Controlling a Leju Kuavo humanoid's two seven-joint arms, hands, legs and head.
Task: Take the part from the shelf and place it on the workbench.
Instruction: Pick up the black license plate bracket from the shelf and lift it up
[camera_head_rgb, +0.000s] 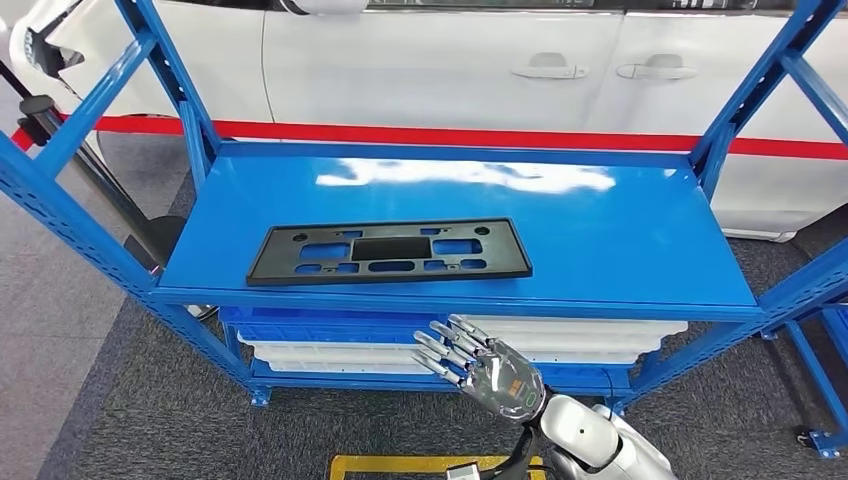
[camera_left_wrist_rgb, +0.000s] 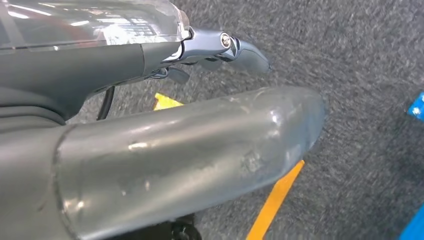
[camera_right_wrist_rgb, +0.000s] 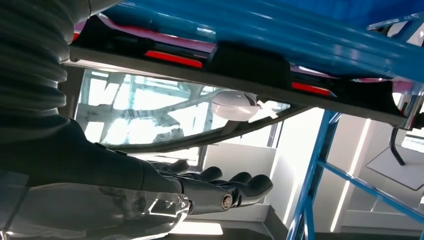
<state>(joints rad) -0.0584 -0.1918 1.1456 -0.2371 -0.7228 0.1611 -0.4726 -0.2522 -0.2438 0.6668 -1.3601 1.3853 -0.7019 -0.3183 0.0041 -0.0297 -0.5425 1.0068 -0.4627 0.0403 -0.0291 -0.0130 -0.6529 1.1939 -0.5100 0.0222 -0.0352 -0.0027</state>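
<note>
On the blue shelf (camera_head_rgb: 620, 235) the black part (camera_head_rgb: 390, 252) lay flat near the front edge, and the empty right hand (camera_head_rgb: 478, 365), fingers apart below it, probably needed to rise and grip that near edge squarely.

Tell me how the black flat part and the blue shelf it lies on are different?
The black part is matte and full of cut-out holes; the blue shelf is glossy, solid, and reflects light. The black part is much smaller, covering only the blue shelf's left-front area. Both are flat and rectangular.
</note>
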